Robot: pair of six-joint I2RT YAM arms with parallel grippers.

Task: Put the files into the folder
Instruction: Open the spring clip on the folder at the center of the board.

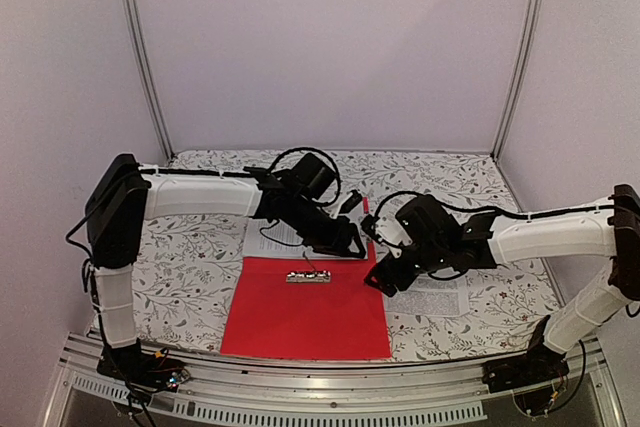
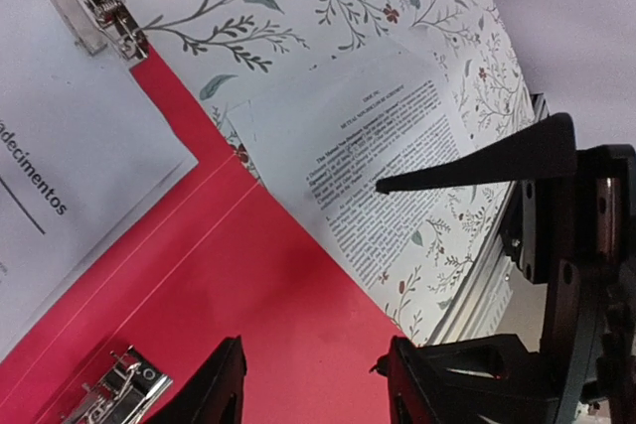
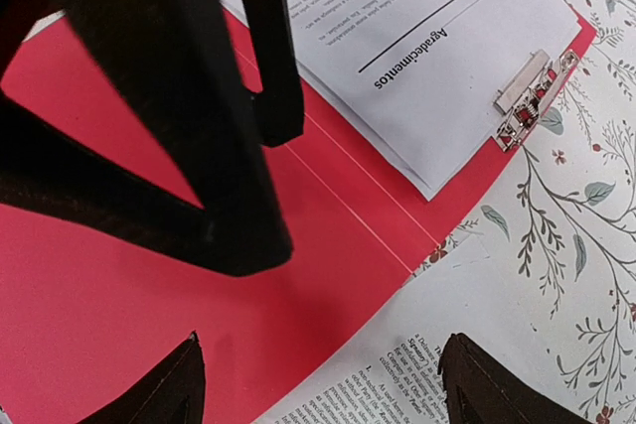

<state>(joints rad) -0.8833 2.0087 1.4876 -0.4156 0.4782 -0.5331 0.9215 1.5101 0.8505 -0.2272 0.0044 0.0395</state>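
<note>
1. Floral tablecloth: the work surface, carrying every item below.
2. Folder: red, lying open and flat at the table's centre, with its bare half nearest the arm bases.
3. Filed sheet: a printed page lying on the folder's far half, with a metal clip at its edge.
4. Loose sheet: a printed page flat on the cloth just right of the folder, meeting its edge. Which of the two overlaps the other cannot be told.
5. Right gripper: jaws spread wide and empty, poised over the boundary between folder and loose sheet.
6. Left gripper: jaws parted and holding nothing, low over the folder's red interior.

Judged stage: one page is in and one remains out. The next move calls for raising an edge of the thin, floppy loose sheet, since a flat page offers no grip from above, then drawing it across onto the folder.
</note>
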